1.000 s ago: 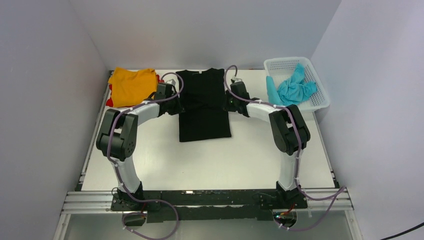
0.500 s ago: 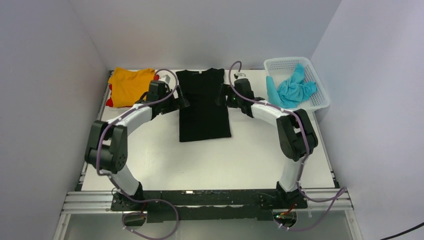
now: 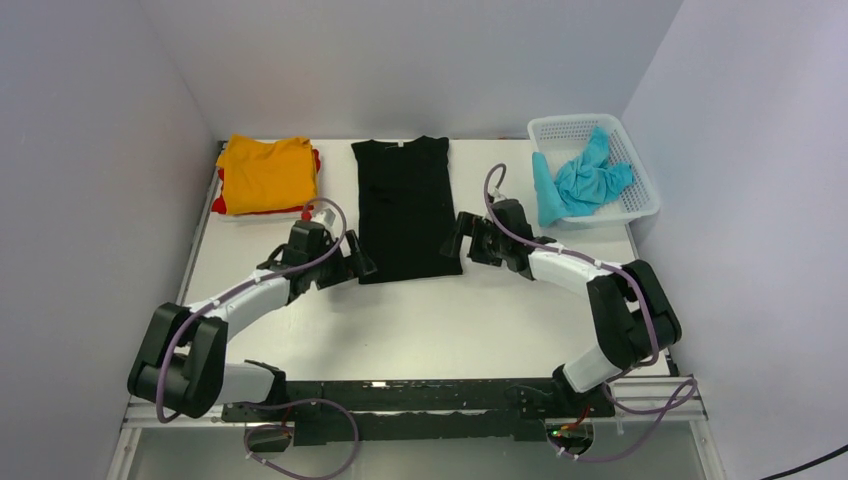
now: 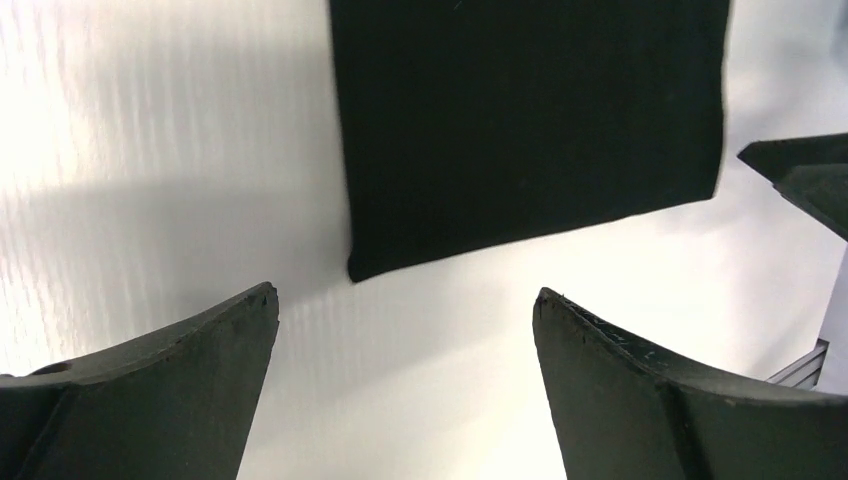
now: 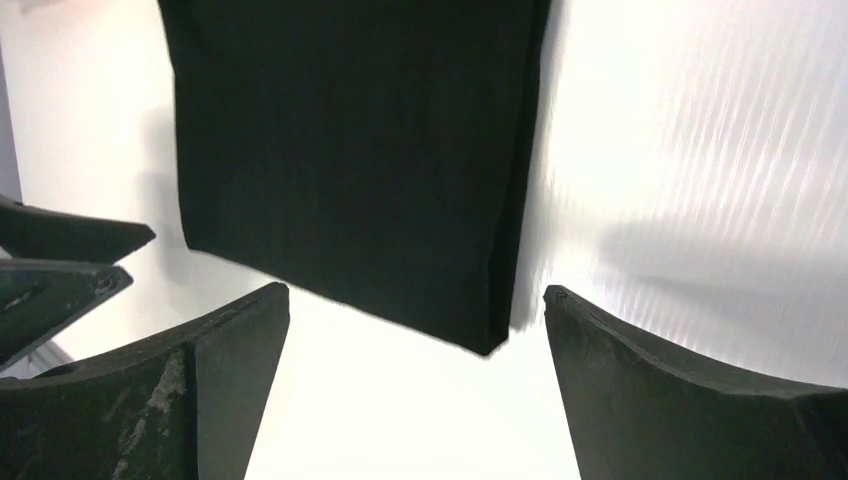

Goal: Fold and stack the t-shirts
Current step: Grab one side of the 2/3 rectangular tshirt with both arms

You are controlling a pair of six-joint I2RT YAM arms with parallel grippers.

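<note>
A black t-shirt (image 3: pixel 404 205) lies flat mid-table as a long narrow strip, collar at the far end. My left gripper (image 3: pixel 354 267) stands open just off its near left corner, with only bare table between the fingers. My right gripper (image 3: pixel 457 240) stands open off the near right corner, also holding nothing. The left wrist view shows the black shirt's (image 4: pixel 530 130) hem corner ahead of the left gripper (image 4: pixel 405 295). In the right wrist view the black shirt's (image 5: pixel 350 150) corner sits just ahead of the right gripper (image 5: pixel 415 292). An orange t-shirt (image 3: pixel 265 172) is folded on a red one (image 3: pixel 224 205) at the far left.
A white lattice basket (image 3: pixel 642 197) at the far right holds a crumpled turquoise t-shirt (image 3: pixel 586 180). Grey walls enclose the table on the left, back and right. The other gripper's fingers (image 4: pixel 800 180) show at the right edge of the left wrist view.
Both grippers have opened and drawn back from the shirt's sides toward its near corners. The black shirt now lies straight and narrow with nothing holding it.
</note>
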